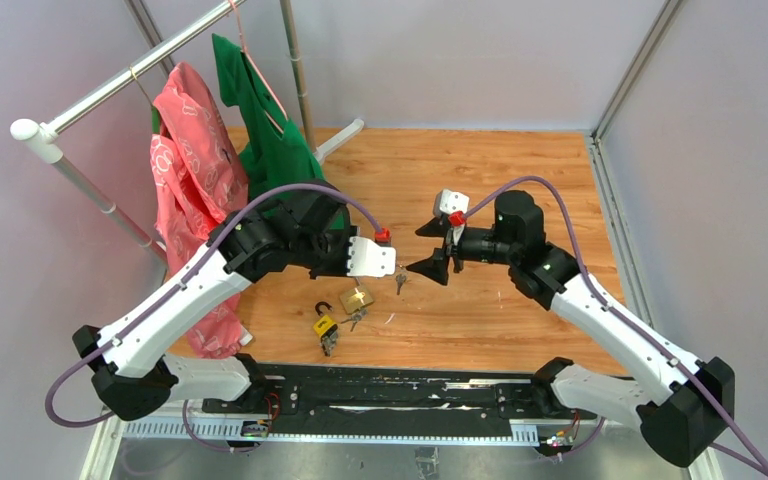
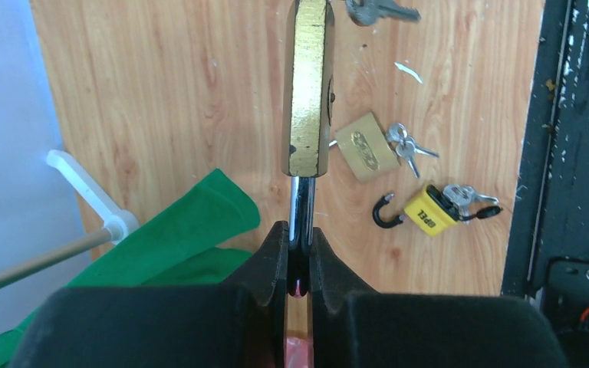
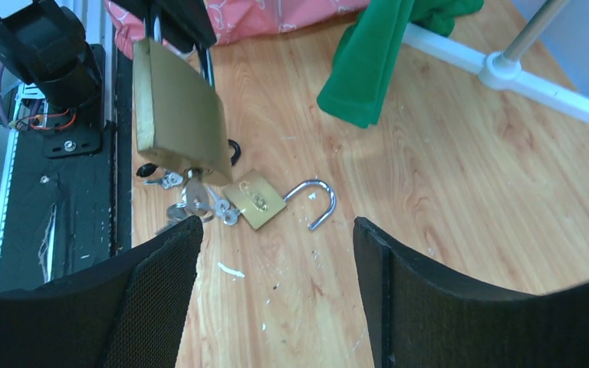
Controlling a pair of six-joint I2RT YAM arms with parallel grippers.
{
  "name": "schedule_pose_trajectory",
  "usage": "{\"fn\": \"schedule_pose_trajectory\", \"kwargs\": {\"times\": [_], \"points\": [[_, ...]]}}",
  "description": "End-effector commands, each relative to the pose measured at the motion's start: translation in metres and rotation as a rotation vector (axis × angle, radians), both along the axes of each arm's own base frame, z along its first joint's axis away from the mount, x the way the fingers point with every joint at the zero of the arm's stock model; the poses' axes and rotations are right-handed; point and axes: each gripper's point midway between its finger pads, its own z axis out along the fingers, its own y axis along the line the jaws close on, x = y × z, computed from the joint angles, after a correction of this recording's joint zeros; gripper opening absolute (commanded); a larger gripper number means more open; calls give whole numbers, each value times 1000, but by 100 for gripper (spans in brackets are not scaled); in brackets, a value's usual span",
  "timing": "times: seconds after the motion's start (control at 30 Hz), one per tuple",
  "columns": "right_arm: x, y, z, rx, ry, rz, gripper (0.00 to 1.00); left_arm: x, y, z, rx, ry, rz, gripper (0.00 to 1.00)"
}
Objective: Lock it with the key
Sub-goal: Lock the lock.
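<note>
**Over the tabletop, a padlock hangs on a thin pinch**

Between the two arms, the big brass padlock is held up off the wooden table. The left gripper is clamped tight on nothing but its steel shackle. A bunch of keys dangles from the lock's lower end, and one of them looks seated in the keyway. The right gripper faces it with jaws wide apart, holding nothing.

From where I stand, the weak point is that narrow hold. The pads grip a smooth round bar, so any sideways shove or twist from the other arm could make the body swing or spin. Then the key would not turn.

The second worry is the bunch itself. The loose keys hang right beside the seated one. If the jaws close a little off line they could catch a spare or the ring, and that would tug the key out of the lock.

If the lock slips, it drops among the small brass padlock and the yellow padlock lying below. That would make a muddle to sort out.

I cannot tell whether the shackle is pushed fully home. If it is not, turning the key would lock nothing.
</note>
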Motion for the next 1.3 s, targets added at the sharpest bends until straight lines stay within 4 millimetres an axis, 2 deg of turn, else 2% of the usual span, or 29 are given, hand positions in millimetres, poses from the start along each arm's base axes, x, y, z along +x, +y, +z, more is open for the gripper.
{"fn": "schedule_pose_trajectory", "kwargs": {"times": [0.0, 0.1, 0.23, 0.37, 0.53, 0.67, 0.77, 0.8, 0.83, 0.87, 0.97, 1.03, 1.17, 1.2, 1.27], "points": [[3, 18, 22, 60, -93, 41, 75, 3, -1, 20, -27, -48, 13, 0], [-7, 26, 22, 35, -97, 108, 74, 2, -3, 20, -31, -42, 13, 0], [-24, 34, 8, -5, -30, 204, 74, 1, -3, 18, -33, -34, 7, 0], [-25, 40, 6, -13, -29, 211, 73, -2, -5, 18, -41, -26, 0, 0], [-22, 45, 0, -28, -17, 200, 51, -2, -5, 18, -49, -22, 1, 0], [-23, 47, 0, -31, -14, 204, 42, -3, -7, 17, -54, -12, 0, 0], [-24, 49, 0, -34, -18, 209, 31, -4, -9, 17, -60, -7, -4, 0], [-26, 49, 0, -34, -20, 216, 25, -4, -9, 17, -63, -6, -5, 0], [-27, 49, 0, -32, -25, 225, 12, -4, -9, 17, -63, -4, -4, 0], [-27, 46, -3, -55, -34, 217, 0, -4, -8, 16, -60, -3, 5, 0], [-19, 33, -16, -131, -58, 156, 0, 3, -2, 16, -27, -47, 12, 0], [-4, 14, -28, -188, -83, 60, 0, 12, 10, 14, 22, -103, 9, 0], [30, -37, -49, -210, -20, -163, 0, 43, 45, 13, 112, -210, 50, 0], [37, -48, -47, -200, -23, -217, 0, 50, 53, 13, 130, -226, 68, 0], [56, -75, -53, -186, -2, -365, 0, 56, 60, 13, 126, -226, 98, 0]]}}
